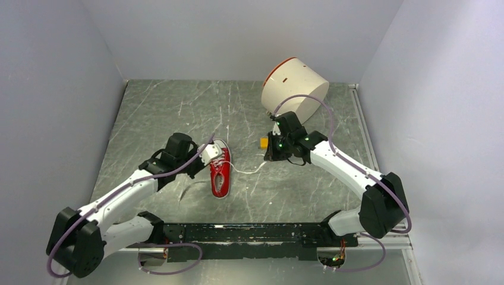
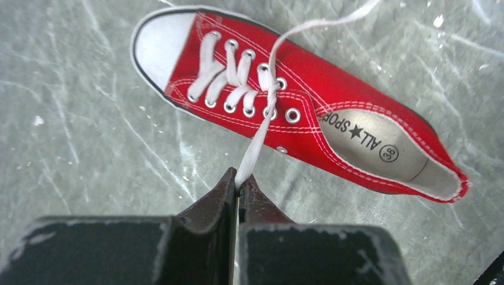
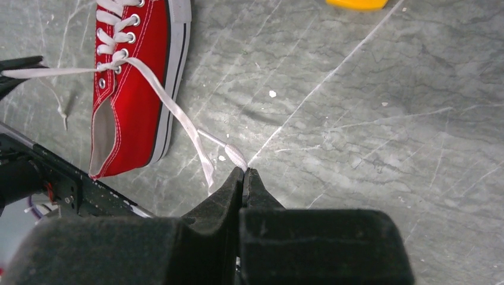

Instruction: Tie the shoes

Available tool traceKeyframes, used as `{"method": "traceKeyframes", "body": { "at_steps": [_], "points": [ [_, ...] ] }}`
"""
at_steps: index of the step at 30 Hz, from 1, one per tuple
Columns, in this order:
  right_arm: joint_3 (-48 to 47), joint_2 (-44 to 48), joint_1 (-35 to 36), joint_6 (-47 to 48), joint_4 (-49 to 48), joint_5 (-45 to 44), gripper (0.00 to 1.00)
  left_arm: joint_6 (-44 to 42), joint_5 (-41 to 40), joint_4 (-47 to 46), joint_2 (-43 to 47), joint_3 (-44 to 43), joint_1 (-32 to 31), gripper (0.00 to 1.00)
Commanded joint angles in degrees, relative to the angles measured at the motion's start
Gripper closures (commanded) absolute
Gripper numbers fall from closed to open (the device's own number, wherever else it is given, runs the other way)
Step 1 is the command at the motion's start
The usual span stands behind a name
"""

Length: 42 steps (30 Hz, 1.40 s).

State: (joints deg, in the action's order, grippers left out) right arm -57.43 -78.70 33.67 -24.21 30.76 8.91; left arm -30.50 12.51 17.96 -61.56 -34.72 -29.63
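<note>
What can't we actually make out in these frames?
Left wrist: end of white lace hidden inside shut left claw.
Right wrist: red canvas sneaker toe and small yellow object cut off by top edge; lace just behind its tip buried in shut right claw.
Top external: lace crossing too small to tell if knotted.

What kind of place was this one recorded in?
Probably a lab robot cell: plain grey walls box in a scratched tabletop, with left arm and right arm bolted to a rail.
</note>
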Motion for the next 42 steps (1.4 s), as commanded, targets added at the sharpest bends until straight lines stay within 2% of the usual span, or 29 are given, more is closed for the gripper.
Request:
{"method": "traceKeyframes", "body": {
  "at_steps": [1, 9, 16, 21, 26, 32, 42],
  "points": [
    [-2.28, -1.11, -0.27, 0.81, 0.09, 3.73, 1.0, 5.73, -2.41, -5.29, 5.07, 0.1, -0.85, 0.95],
    [-10.15, -7.79, -0.26, -1.77, -1.98, 13.99, 1.0, 14.73, -1.0, -19.09, 7.77, 6.35, -1.57, 0.95],
    [-19.42, -18.73, 0.42, -5.84, -4.75, 22.61, 1.0, 17.43, 3.81, -27.73, 2.81, 7.68, -2.22, 0.95],
    [-29.91, -29.84, 1.38, -9.83, -6.04, 26.21, 1.0, 17.4, 6.7, -28.64, 0.03, 6.73, -2.88, 0.95],
    [-41.62, -40.87, 5.0, -13.9, -8.97, 30.47, 1.0, 16.47, 5.06, -28.69, 1.81, 8.04, -2.98, 0.95],
    [-45.85, -49.65, 10.12, -18.62, -15.1, 37.13, 1.0, 16.53, 5.7, -29.72, 2.47, 10.08, -2.98, 0.95],
    [-52.27, -59.43, 14.46, -9.09, -2.11, 46.23, 1.0, 15.31, 6.37, -29.2, 0.72, 10.05, -3.03, 0.95]
  ]
}}
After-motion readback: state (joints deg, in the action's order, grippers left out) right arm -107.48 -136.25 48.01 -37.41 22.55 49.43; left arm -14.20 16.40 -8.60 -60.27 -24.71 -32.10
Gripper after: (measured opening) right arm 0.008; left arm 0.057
